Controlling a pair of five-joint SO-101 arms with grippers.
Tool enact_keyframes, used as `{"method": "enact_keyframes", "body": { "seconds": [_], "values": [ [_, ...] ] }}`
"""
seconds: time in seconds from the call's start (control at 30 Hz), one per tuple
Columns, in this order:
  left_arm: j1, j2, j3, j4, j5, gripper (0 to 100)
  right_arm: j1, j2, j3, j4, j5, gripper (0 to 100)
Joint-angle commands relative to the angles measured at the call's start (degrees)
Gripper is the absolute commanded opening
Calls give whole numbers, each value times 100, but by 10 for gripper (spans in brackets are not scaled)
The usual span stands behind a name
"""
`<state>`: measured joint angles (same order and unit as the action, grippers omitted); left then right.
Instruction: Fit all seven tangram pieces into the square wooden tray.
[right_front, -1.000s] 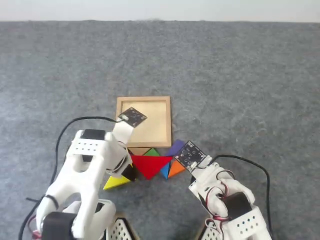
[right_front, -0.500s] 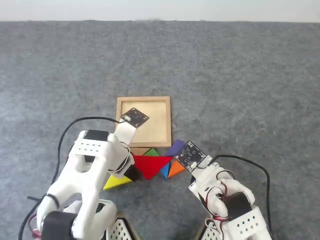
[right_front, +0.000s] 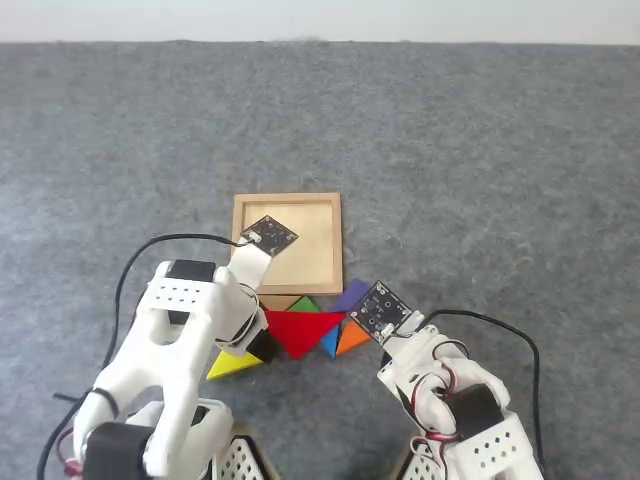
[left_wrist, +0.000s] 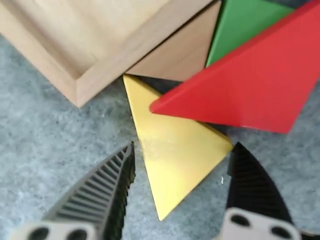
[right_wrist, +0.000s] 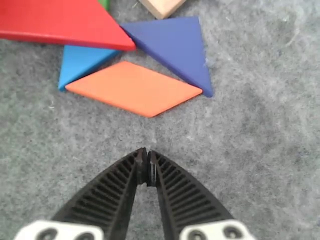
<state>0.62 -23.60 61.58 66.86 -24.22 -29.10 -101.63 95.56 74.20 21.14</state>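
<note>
The square wooden tray (right_front: 287, 243) lies mid-table with nothing in it, and the tangram pieces cluster along its near edge. My left gripper (left_wrist: 184, 150) is open, one finger on each side of the yellow triangle (left_wrist: 175, 155), which lies flat on the cloth at the tray's near left corner (left_wrist: 80, 85). The big red triangle (left_wrist: 250, 85) overlaps the yellow one's edge. Beyond them are a green triangle (left_wrist: 240, 25) and a plain wood piece (left_wrist: 180, 50). My right gripper (right_wrist: 146, 155) is shut on nothing, on the cloth short of the orange parallelogram (right_wrist: 132, 87).
A purple triangle (right_wrist: 175, 45) and a small blue triangle (right_wrist: 80, 60) lie by the orange piece, right of the red triangle (right_front: 300, 328). Grey cloth covers the table (right_front: 480, 160). The left arm's cable (right_front: 150, 250) loops to the left of the tray.
The left arm has shifted slightly to the right over the yellow triangle, then held still. The right arm and the pieces have not moved.
</note>
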Motion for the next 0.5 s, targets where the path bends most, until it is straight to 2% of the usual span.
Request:
{"method": "enact_keyframes", "body": {
  "seconds": [0.0,0.37,0.47],
  "values": [
    [53,-9,-198,237,97,260,-40,-110,97,13,-53,8],
    [62,9,-207,246,290,295,-40,-110,97,13,-53,8],
    [123,9,-189,220,536,298,-40,-110,97,13,-53,8]
  ]
}}
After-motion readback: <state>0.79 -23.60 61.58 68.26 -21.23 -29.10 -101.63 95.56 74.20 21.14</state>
